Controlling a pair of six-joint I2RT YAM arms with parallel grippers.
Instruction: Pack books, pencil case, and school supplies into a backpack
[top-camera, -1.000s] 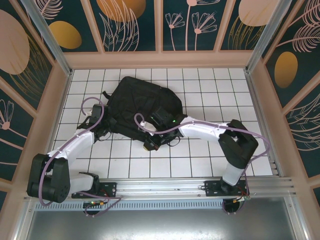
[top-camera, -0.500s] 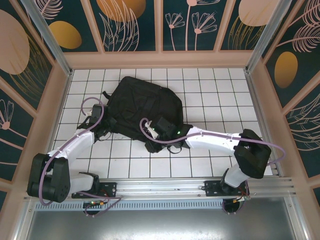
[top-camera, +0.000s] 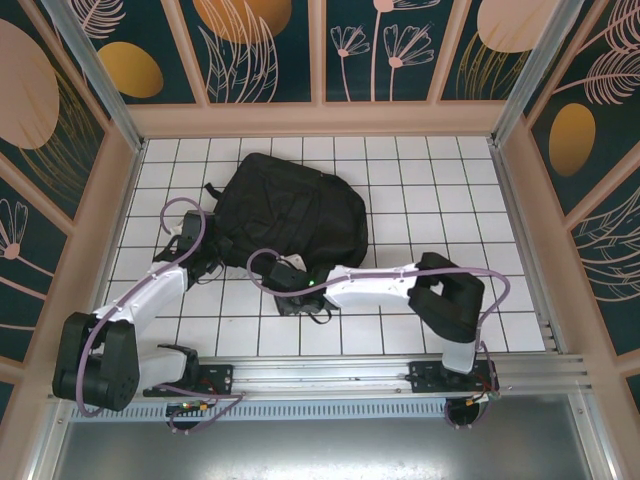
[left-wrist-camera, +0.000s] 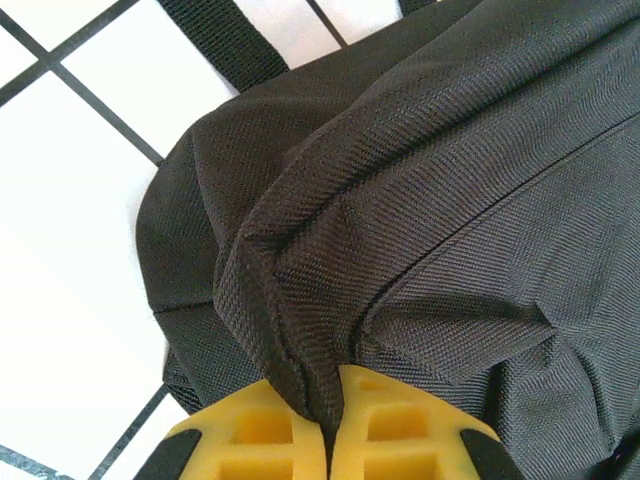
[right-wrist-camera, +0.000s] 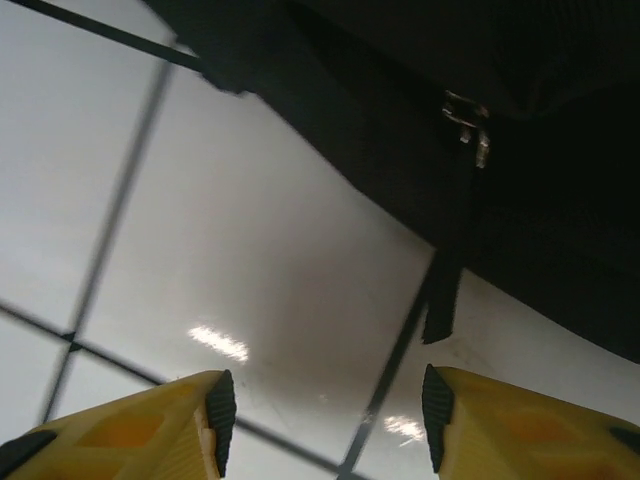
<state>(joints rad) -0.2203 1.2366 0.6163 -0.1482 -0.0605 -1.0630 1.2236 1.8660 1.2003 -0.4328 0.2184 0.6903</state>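
From above, I see the backpack (top-camera: 295, 205) lying flat on the white table (top-camera: 450, 200), a bit left of the middle and toward the far side. It is big, black and floppy. My left arm (top-camera: 140, 295) reaches to its near left corner. My right arm (top-camera: 370, 285) stretches across to its near edge.

In the left wrist view, the left tool (left-wrist-camera: 328, 425) is clamped on a fold of the backpack's cloth. The two yellow fingers are pressed together, and the black cloth is pinched between them and stands up in a ridge. A black strap (left-wrist-camera: 220, 35) lies on the table on the far side.

In the right wrist view, the right tool (right-wrist-camera: 325, 415) is low over the table. Its yellow fingers are apart and nothing is between them. Just past them is the dark edge of the backpack, with a little metal zip pull (right-wrist-camera: 466, 120) and a thin strap end (right-wrist-camera: 445, 290) hanging down.

I think the bag is soft and saggy, so it may slide on the smooth tiles if I tug from one side. The cloth is easy to pinch, but it folds and gives way. The zip pull is small, hard and slippery. It looks like the best spot for the right tool to grab, while the left tool holds the cloth.
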